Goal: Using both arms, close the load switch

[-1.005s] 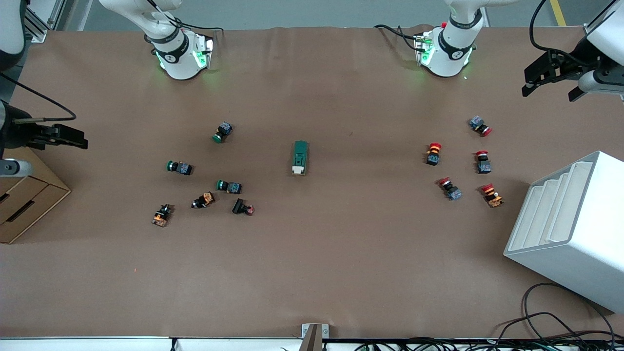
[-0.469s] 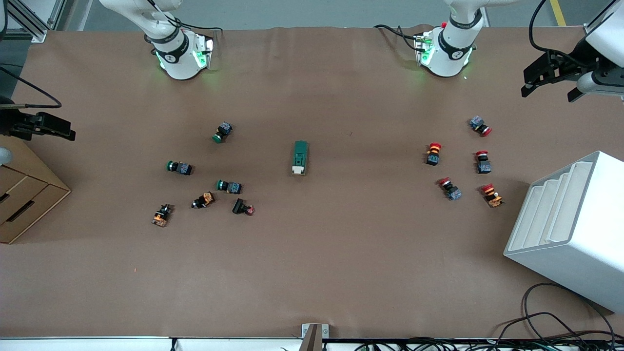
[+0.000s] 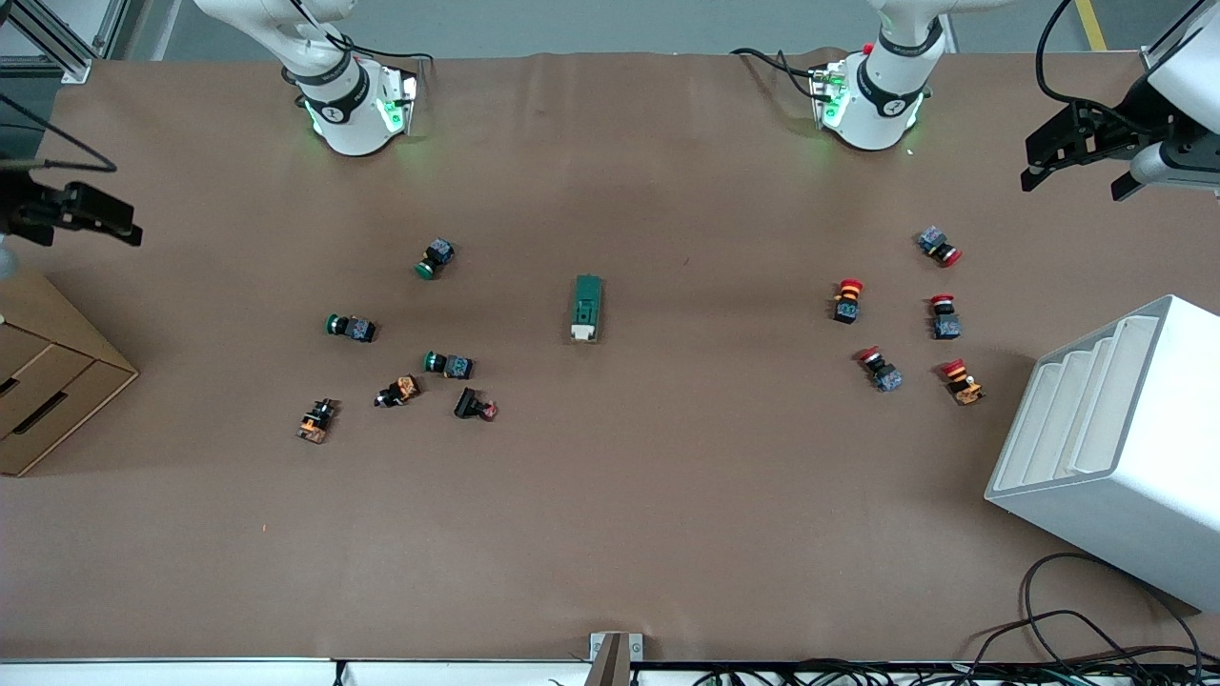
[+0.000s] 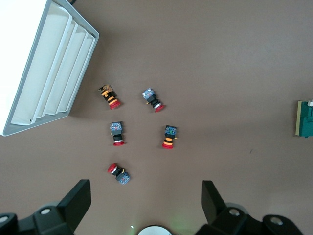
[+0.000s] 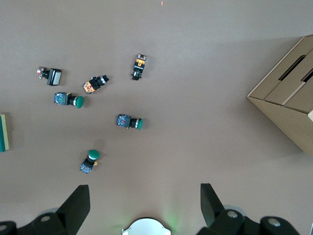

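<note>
Brown paper covers the desk (image 3: 610, 534), and the load switch (image 3: 587, 308) is laid near its middle, untouched, its cream lever end turned toward the front camera. Green-capped buttons (image 3: 444, 363) are scattered toward the right arm's end, red-capped buttons (image 3: 847, 299) toward the left arm's end. The left claw (image 4: 146, 205) is held spread above the red group; the right claw (image 5: 145, 203) is held spread above the green group.
</note>
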Tool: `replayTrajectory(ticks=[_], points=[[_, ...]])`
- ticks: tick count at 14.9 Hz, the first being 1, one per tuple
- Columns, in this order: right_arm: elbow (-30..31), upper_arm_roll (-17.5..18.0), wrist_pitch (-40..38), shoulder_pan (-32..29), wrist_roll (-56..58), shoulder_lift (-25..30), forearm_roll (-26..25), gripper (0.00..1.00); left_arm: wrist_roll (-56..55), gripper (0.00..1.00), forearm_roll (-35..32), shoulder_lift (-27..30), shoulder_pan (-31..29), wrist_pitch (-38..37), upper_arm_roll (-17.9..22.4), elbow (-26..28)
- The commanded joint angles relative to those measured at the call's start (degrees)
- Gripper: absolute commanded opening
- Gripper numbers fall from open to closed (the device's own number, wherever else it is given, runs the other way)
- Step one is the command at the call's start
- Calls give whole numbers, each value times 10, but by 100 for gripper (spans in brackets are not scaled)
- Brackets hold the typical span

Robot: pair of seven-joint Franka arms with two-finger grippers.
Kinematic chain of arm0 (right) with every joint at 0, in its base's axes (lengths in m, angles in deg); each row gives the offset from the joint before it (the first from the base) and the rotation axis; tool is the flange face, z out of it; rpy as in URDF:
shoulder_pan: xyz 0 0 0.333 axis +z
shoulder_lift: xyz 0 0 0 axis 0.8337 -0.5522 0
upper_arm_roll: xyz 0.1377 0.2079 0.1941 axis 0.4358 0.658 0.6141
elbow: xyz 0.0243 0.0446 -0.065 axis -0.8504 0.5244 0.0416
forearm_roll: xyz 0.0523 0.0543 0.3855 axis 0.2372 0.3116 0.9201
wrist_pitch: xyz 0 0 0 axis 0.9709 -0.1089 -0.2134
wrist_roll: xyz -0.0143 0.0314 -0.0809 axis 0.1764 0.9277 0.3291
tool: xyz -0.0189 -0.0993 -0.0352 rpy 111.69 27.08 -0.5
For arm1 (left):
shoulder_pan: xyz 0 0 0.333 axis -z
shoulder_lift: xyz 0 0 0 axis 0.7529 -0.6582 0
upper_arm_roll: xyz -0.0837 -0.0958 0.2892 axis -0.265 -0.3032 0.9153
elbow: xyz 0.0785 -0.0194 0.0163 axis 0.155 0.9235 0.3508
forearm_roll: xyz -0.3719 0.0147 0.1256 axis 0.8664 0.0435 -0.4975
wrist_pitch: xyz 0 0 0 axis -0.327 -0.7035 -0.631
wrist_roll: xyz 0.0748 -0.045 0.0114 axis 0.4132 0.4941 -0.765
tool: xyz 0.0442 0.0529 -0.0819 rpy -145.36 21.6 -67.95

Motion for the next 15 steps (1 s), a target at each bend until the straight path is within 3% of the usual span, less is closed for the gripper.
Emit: replayTrajectory(ticks=[1,3,9,15], points=[[105,9,47,-6,-2,89,-9,100,5,100,-1,3,-2,-3,1,0],[132,8,59,-7,-3,112,-5,100,7,100,-1,2,-2,-3,1,-5],[128,5,63,-8,-3,117,-3,100,5,100,-1,-18,-4,-4,3,-31],[121,5,53,-21,-7,117,38,100,3,100,-3,-27,-2,-6,3,-38]])
